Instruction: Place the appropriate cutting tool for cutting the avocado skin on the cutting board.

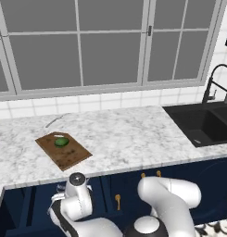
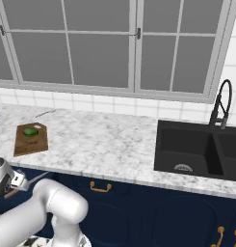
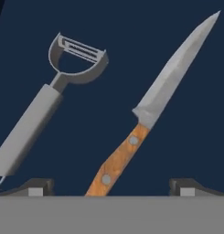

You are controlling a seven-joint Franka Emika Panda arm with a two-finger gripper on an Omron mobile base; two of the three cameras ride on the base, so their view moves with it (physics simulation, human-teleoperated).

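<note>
In the hand view the cutting tool (image 3: 145, 114), a slim knife with a brown wooden handle and a narrow silver blade, lies on a dark blue surface. Its blade points to the upper right. My gripper (image 3: 112, 188) is open just above it, and the handle's end lies between the two fingertips (image 3: 38, 186). On the marble counter rests the dark brown cutting board (image 1: 72, 156) (image 2: 30, 144), with the green avocado (image 1: 61, 141) (image 2: 30, 130) on its far end. My hand (image 1: 77, 184) (image 2: 3, 177) hangs low in front of the cabinets, below the board.
An all-metal peeler (image 3: 35, 119) lies to the left of the knife. A thin grey utensil (image 1: 53, 121) (image 2: 45, 113) lies on the counter behind the board. A black sink (image 1: 203, 122) (image 2: 196, 149) with a dark faucet (image 1: 216, 83) (image 2: 222, 103) sits at the right.
</note>
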